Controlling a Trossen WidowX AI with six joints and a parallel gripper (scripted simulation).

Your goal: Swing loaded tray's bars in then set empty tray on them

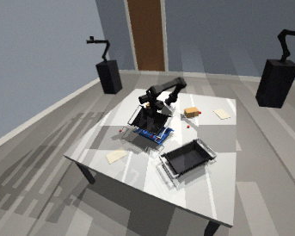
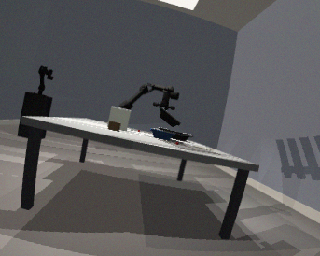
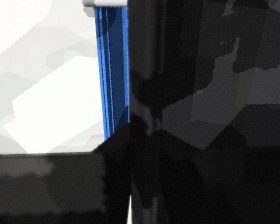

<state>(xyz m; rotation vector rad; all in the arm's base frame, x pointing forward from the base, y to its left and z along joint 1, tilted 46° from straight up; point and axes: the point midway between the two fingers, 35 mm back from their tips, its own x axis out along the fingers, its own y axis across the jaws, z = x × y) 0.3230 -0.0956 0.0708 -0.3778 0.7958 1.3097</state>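
The empty black tray hangs tilted in my gripper, which is shut on its wall. It is above the blue tray, which stands on the table and is partly hidden under it in the top view. A light wire bar shows at the blue tray's end in the wrist view. Most of the blue tray's load and both bars' full positions are hidden or too small to tell.
Another black tray with wire bars at its ends stands near the table's front right. A tan block, pale cards and small red pieces lie on the table.
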